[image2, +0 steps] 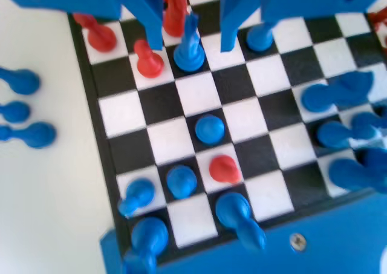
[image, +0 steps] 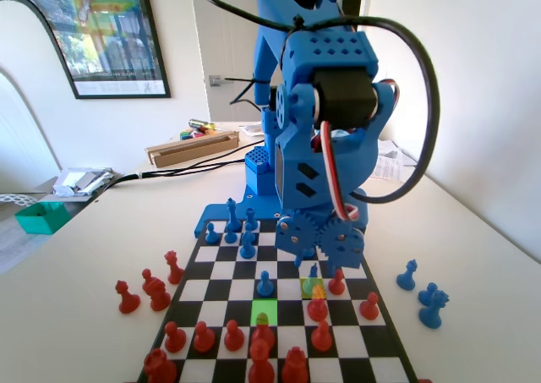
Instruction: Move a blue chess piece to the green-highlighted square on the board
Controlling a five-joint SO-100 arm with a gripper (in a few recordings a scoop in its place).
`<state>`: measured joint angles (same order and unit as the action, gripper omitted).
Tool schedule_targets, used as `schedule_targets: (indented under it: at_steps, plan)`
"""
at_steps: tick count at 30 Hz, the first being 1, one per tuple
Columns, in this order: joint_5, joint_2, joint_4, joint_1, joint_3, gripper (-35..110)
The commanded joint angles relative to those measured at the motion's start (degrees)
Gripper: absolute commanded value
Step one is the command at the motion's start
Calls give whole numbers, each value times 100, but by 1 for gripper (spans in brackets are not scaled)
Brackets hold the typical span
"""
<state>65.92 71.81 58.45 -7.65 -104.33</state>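
Wrist view: red pawns (image2: 148, 59) beside fingers (image2: 151, 20).

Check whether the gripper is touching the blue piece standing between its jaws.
Apart. In the wrist view the gripper is open around the blue chess piece, and board shows between the piece and each jaw.
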Motion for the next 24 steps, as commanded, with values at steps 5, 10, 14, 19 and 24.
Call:
schedule_targets:
  at_steps: [5, 10, 14, 19, 24]
  plan:
    - [202, 457, -185, 53, -18, 14]
    - [220, 369, -220, 53, 70, 14]
    - [237, 316, -264, 53, 88, 14]
    - [255, 176, -290, 44, 158, 14]
    - [272, 26, -343, 35, 220, 14]
